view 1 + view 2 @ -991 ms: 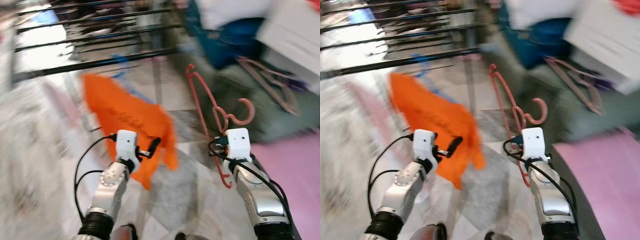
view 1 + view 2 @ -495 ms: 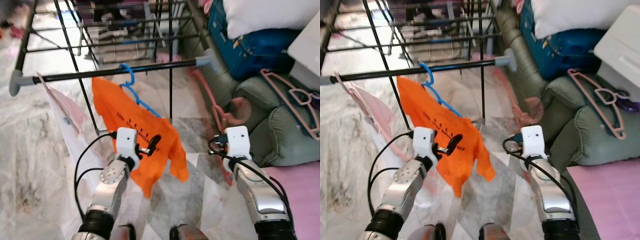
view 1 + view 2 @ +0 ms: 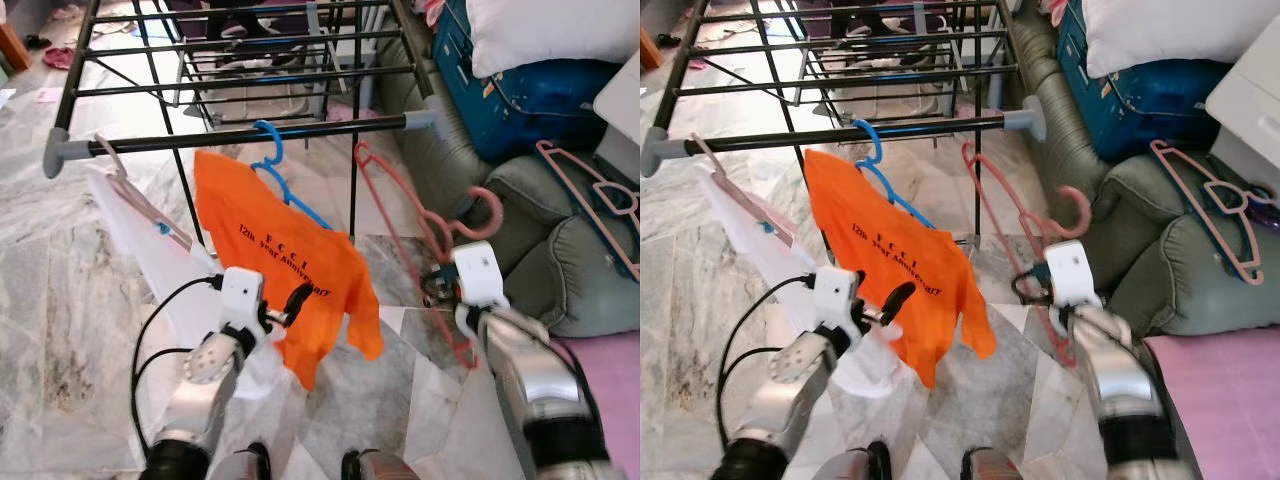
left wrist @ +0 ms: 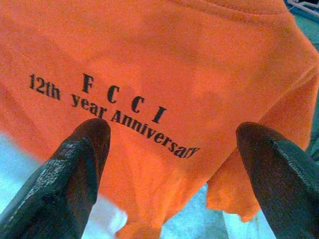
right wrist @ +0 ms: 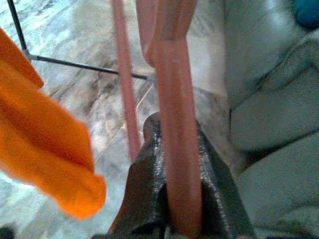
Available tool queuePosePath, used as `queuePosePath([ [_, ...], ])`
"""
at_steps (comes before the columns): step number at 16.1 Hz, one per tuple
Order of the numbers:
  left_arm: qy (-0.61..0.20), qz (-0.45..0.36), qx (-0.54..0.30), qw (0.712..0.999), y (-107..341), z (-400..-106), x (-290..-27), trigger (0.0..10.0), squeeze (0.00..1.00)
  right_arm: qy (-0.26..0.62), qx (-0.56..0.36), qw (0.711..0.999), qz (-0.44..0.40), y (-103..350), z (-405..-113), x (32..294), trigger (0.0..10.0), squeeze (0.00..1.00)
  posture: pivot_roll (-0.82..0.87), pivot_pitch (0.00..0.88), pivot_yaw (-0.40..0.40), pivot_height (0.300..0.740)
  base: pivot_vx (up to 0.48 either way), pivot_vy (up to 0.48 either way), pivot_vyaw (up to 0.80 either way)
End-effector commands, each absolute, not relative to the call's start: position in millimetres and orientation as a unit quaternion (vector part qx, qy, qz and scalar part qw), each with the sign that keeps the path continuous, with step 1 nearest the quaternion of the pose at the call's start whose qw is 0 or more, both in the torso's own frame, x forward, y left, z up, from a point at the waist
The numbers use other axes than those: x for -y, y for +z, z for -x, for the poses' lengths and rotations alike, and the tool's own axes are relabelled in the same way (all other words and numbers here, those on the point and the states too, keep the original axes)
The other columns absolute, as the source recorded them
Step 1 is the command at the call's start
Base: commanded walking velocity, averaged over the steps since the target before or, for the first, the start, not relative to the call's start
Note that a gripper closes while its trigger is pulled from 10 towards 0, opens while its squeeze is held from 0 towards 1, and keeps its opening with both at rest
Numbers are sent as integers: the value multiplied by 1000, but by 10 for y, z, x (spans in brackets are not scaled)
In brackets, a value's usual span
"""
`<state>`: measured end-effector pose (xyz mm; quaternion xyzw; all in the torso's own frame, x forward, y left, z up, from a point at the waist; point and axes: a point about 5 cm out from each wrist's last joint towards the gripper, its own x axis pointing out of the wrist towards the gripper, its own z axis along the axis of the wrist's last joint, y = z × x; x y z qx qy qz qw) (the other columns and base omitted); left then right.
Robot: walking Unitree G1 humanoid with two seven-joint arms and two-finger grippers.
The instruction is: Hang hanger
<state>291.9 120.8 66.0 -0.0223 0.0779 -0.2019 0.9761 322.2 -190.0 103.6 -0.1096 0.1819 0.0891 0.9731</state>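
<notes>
A pink plastic hanger (image 3: 402,212) is held upright by my right gripper (image 3: 436,291), shut on its lower bar; in the right wrist view the fingers (image 5: 149,194) clamp the pink bar (image 5: 175,149). Its hook (image 3: 486,206) points right, and its top corner reaches just below the black front rail (image 3: 240,138) of the drying rack. A blue hanger (image 3: 268,140) on that rail carries an orange T-shirt (image 3: 285,262). My left gripper (image 3: 296,303) is open just in front of the shirt's lower part, with its fingers (image 4: 75,169) spread before the printed cloth (image 4: 164,59).
A white garment (image 3: 140,225) on a pink hanger hangs at the rail's left end. More rack bars (image 3: 250,60) lie behind. A green sofa (image 3: 560,250) with spare pink hangers (image 3: 600,200), a blue bag (image 3: 530,95) and a white pillow stand to the right. The floor is marble.
The view has swung and steadied from blur, so the rack now shows sharply. The pink hanger's top stands closer under the front rail. Both grippers keep their states.
</notes>
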Motion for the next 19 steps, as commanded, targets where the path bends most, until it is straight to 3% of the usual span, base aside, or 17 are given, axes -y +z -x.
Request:
queuePosePath([
  [1, -206, 14, -83, 975, 639, -2872, -1248, 10000, 0, 103, -191, 968, 123, 1035, -3278, 1881, 10000, 0, -74, 251, -14, 740, 0, 0, 0],
  [9, -202, 6, -89, 975, 669, -2689, -1373, 10000, 0, 144, -168, 965, 138, 1375, -3845, 1570, 10000, 0, -9, 301, -24, 740, 0, 0, 0],
  [19, -186, 2, -90, 979, 745, -2612, -1465, 10000, 0, 149, -106, 973, 138, 1810, -4105, 1248, 10000, 0, 45, 319, -25, 740, 0, 0, 0],
])
